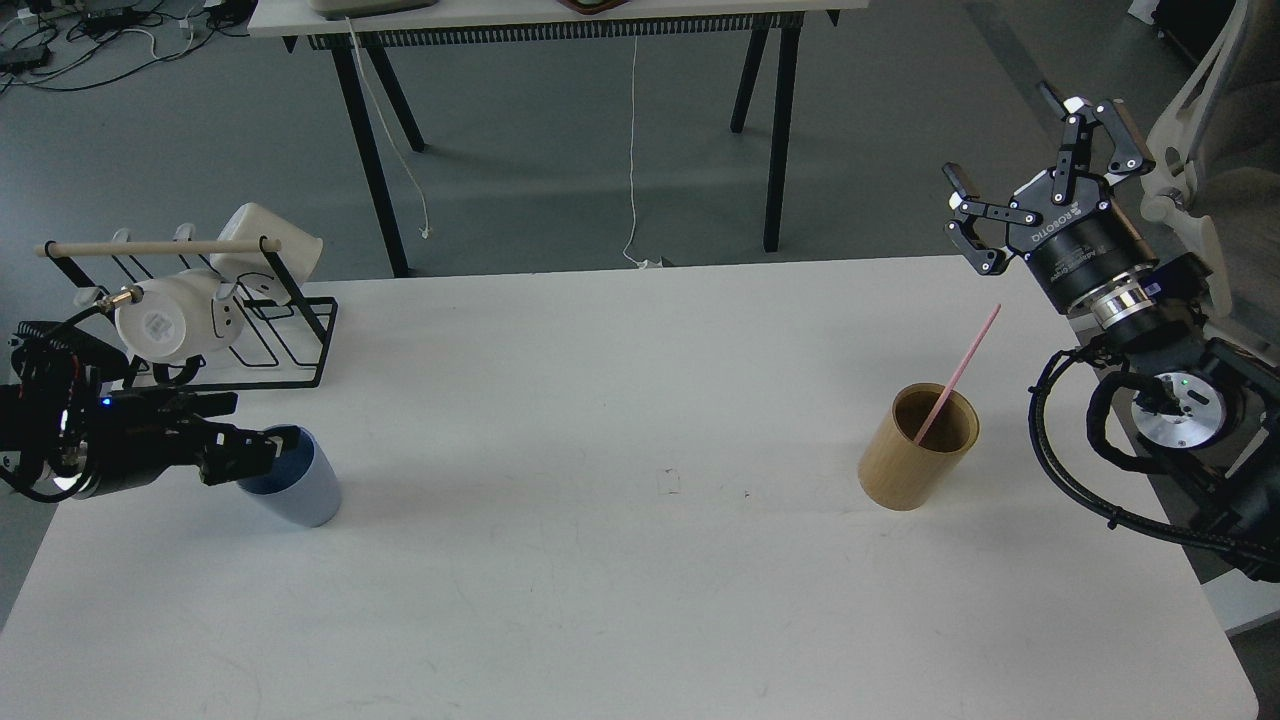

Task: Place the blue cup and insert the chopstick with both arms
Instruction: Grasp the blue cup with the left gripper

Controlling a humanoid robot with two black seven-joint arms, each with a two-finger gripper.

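the left gripper [250, 455] is clamped on the rim of the blue cup [295, 490] at the table's [600, 600] left, the right gripper [1040, 195] hangs spread above the chopstick [958, 375] leaning in the tan holder [918, 447], which a careless grab could tip.

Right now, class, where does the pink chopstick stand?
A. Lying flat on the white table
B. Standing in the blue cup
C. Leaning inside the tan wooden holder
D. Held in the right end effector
C: the chopstick has its lower end inside the tan wooden holder and leans up to the right, while the right end effector is open and apart from it, higher up.
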